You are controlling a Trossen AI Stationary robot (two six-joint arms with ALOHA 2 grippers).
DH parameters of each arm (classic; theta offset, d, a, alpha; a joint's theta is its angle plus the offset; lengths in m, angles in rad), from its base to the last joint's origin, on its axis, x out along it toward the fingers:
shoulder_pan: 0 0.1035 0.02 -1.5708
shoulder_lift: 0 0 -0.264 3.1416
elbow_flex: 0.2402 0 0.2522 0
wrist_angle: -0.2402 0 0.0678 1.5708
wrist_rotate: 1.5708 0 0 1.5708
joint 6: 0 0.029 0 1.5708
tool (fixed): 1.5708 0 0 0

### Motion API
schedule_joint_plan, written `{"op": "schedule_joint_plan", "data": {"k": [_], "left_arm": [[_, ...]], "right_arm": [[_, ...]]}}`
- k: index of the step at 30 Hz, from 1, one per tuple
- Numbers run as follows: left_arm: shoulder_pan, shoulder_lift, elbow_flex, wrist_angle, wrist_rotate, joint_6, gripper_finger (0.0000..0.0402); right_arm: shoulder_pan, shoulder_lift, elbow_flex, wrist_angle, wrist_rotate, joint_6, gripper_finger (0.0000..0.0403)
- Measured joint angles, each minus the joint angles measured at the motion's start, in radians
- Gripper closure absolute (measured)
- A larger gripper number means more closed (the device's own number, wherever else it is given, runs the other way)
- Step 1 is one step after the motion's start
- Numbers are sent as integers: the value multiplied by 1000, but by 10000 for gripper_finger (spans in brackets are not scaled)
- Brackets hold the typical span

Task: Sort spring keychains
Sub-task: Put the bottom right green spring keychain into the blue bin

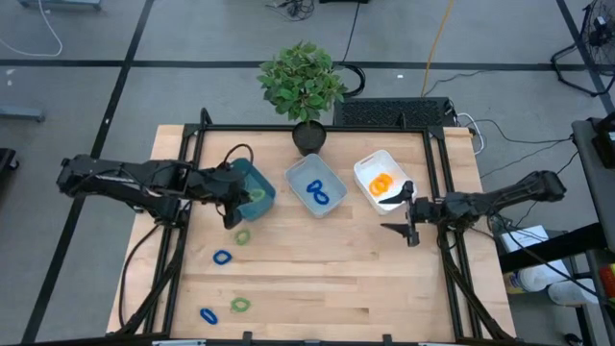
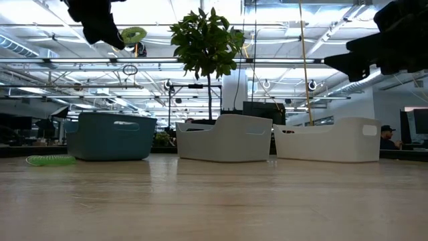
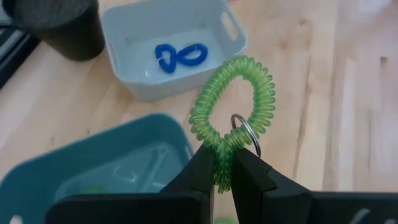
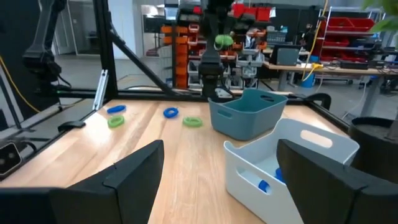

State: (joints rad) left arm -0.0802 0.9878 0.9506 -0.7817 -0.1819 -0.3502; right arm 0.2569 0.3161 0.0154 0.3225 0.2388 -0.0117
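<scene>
My left gripper [image 3: 224, 169] is shut on a green spring keychain [image 3: 237, 99] and hangs above the near rim of the teal bin [image 1: 254, 183]; the low view shows the keychain [image 2: 134, 34] high over the table. The grey-blue bin [image 1: 315, 185] holds blue keychains [image 1: 317, 192]. The white bin [image 1: 381, 177] holds orange keychains [image 1: 381, 184]. Two green keychains [image 1: 242, 235] [image 1: 239, 305] and two blue ones [image 1: 222, 257] [image 1: 209, 314] lie flat on the table. My right gripper [image 1: 399, 214] is open, off the table, near the white bin. My left gripper pinches the green keychain's coil between its two fingers [image 3: 200, 171], at the part of the loop [image 3: 222, 155] beside the metal ring [image 3: 247, 132]. The keychain is lifted clear of the table and the bin, its loop standing out beyond the fingertips.
A potted plant [image 1: 304, 88] stands at the table's far edge behind the bins. A black frame [image 1: 192, 163] runs along the table's left and right sides. Bare wood lies between the bins and the near edge, right of the loose keychains.
</scene>
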Motion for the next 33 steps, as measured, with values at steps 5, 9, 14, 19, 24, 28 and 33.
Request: {"op": "schedule_joint_plan", "data": {"k": [5,9,14,19,24,28,33], "left_arm": [[38,0,0,-51,-6,-69,372],[72,0,0,-58,-16,-112,372],[138,21,0,-64,-38,-156,372],[225,91,-1,-127,-19,-169,372],[290,176,-1,-165,11,-163,372],[307,239,-1,-165,28,-153,372],[303,307,-1,-158,15,-131,372]], "right_arm": [[0,-163,0,-183,0,0,106],[0,-270,3,-257,-4,6,106],[0,-310,25,-288,17,1,106],[0,-291,25,-284,20,-1,106],[0,-287,25,-282,21,0,106],[0,-285,25,-282,21,-1,106],[0,-285,25,-280,21,0,105]]}}
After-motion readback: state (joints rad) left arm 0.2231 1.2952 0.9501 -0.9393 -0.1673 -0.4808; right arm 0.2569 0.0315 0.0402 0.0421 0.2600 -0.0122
